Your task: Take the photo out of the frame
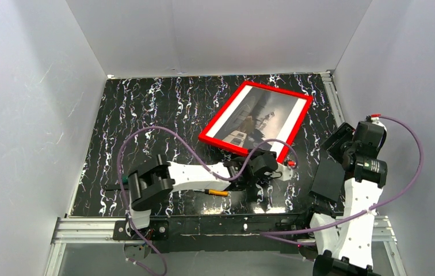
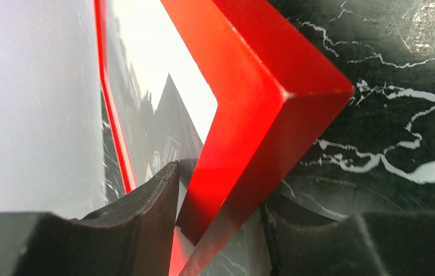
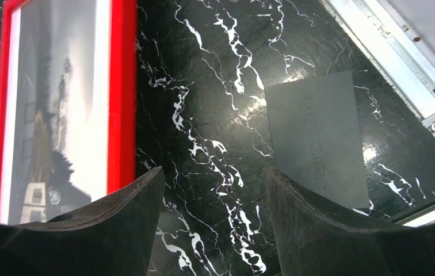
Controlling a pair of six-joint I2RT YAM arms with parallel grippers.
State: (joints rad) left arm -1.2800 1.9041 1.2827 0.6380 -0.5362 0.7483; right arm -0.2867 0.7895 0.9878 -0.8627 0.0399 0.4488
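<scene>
The photo [image 1: 258, 118] is sitting inside the frame [image 2: 261, 98], face up, w/ both lying at an angle on the far-right part of the table [image 3: 215, 69]. Nearest the robot, the left gripper [image 2: 221, 192] is reaching fwd & right and straddling the frame's near corner. Its fingers [image 2: 146, 218] are clamping the red rim, one pad on the inner side by the print, the other on the outer side, so it's grasping the frame, not the print. Whether that corner is lifting off the table, can't tell. Off to the right, the right gripper [image 3: 215, 178] is hovering over bare table w/ its fingers [image 3: 129, 207] spread wide & carrying nothing. A dark grey card [image 3: 319, 138] is lying near it, apart from the frame. Further out, the rest of the frame is running away toward the far side. The step in hand is prob. raising the frame by that corner to get at its back, b/c the print is showing front-up. Doing it well is coming down to pinching rim only, raising slowly w/ the far edge acting as pivot, and avoiding twist, since a one-corner hold is giving little control over a big flat thing. Bringing the right gripper in for steadying the opposite side would help.
</scene>
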